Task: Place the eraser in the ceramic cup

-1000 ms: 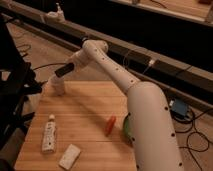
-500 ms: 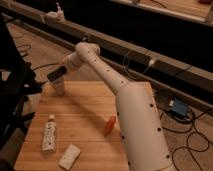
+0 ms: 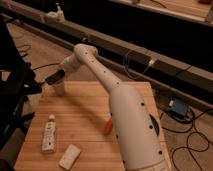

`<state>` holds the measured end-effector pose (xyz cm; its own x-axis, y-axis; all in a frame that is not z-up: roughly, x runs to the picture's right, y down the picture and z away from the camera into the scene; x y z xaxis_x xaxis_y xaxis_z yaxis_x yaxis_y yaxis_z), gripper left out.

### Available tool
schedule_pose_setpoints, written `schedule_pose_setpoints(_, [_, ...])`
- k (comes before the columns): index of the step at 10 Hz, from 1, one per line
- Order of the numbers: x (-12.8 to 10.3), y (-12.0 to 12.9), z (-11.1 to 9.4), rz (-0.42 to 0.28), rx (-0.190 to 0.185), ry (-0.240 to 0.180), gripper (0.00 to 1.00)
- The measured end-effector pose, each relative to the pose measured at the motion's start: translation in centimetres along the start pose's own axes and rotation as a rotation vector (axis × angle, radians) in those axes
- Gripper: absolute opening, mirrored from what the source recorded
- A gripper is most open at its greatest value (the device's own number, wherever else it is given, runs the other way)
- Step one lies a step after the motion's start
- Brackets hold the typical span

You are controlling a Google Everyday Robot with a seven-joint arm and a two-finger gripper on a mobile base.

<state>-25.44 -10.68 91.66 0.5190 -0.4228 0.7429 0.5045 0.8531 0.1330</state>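
The white ceramic cup stands at the table's far left corner. My gripper is the dark end of the white arm and hangs just above the cup's rim, a little to its left. The eraser does not show on the table. A dark flat shape at the gripper's tip may be it, but I cannot tell it apart from the gripper. The inside of the cup is hidden.
On the wooden table lie a white tube at the left, a white block at the front and an orange carrot beside my arm. A green bowl's edge peeks out behind the arm. Cables lie on the floor to the right.
The gripper has moved slightly left and now hovers over the cup's left rim. The arm has swung to the left. The things on the table have not moved.
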Motion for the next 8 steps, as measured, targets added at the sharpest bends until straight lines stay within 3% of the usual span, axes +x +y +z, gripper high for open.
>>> schedule_pose_setpoints(8, [2.4,-1.6,-2.8,-0.006,0.034,0.055,0.80])
